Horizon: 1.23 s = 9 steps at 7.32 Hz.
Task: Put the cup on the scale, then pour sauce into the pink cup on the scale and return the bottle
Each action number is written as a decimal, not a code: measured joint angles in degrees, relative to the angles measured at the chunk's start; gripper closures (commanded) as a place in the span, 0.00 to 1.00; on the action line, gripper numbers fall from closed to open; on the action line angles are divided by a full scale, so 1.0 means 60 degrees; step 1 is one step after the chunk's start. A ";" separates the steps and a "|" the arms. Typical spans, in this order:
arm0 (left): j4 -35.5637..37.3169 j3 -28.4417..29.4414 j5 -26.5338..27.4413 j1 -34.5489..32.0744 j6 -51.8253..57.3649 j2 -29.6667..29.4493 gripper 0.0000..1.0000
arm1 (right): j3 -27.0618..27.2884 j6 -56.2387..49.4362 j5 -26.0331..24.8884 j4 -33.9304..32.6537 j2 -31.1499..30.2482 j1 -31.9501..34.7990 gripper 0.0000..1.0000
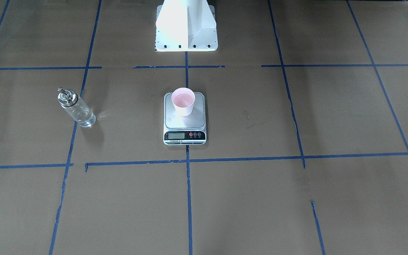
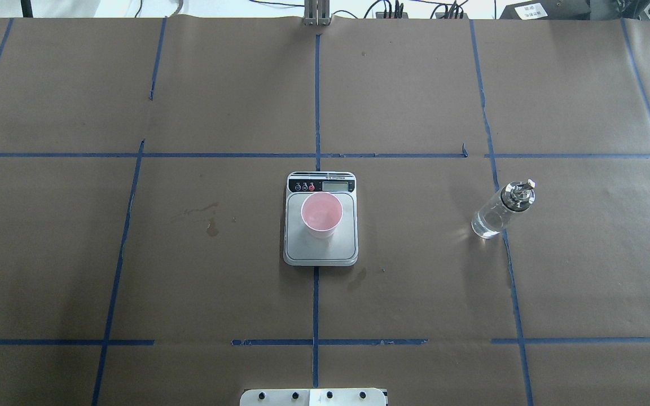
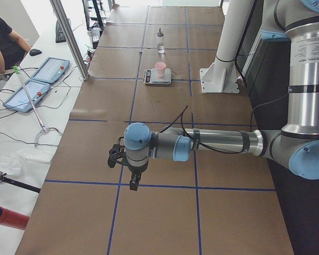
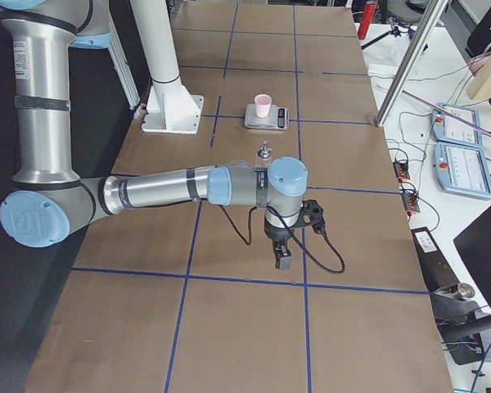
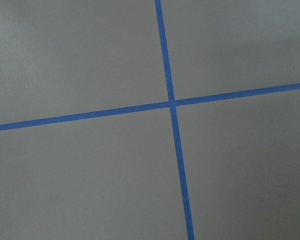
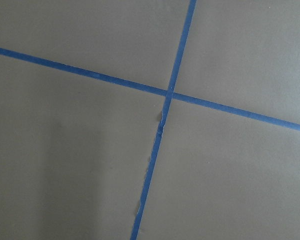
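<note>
Overhead exterior gives me the clearest read: the cup (image 2: 321, 213) stands upright on the scale (image 2: 345, 239), toward the display end of the platform, so I count the first step as done. The bottle (image 2: 500, 211) stands upright on the brown paper over on my right side, well apart from the scale, its base just beside a blue tape line (image 2: 510, 270).

I cannot tell whether sauce is in the cup. Its inside reads pink either way, the bottle's contents look clear, and the scale's display is too small to read. So either the pour and the return are both left to do, or everything is finished.

Neither arm is near the work. The left gripper (image 3: 133, 186) and the right gripper (image 4: 281, 264) each hang over bare paper toward opposite ends of the table, holding nothing I can see. From these side views I cannot tell whether their jaws are parted or closed.
</note>
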 measured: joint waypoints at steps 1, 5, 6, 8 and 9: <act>0.0096 -0.0022 0.0001 0.0012 0.0023 -0.0058 0.00 | -0.0046 0.0003 0.0092 -0.0006 0.0000 -0.0061 0.00; 0.1062 -0.0077 0.0001 -0.0038 0.0057 -0.0603 0.00 | -0.0612 -0.0007 0.0713 0.0035 0.0088 -0.0182 0.00; 0.1111 -0.0087 0.0001 -0.0040 0.0057 -0.0629 0.00 | -0.0660 -0.0017 0.0709 0.0139 0.0114 -0.0237 0.00; 0.1150 -0.0075 0.0001 -0.0031 0.0048 -0.0638 0.00 | -0.0716 -0.0032 0.0676 0.0371 0.0120 -0.0336 0.00; 0.1155 -0.0036 0.0004 -0.0026 0.0045 -0.0633 0.00 | -0.0720 -0.0034 0.0674 0.0407 0.0119 -0.0361 0.00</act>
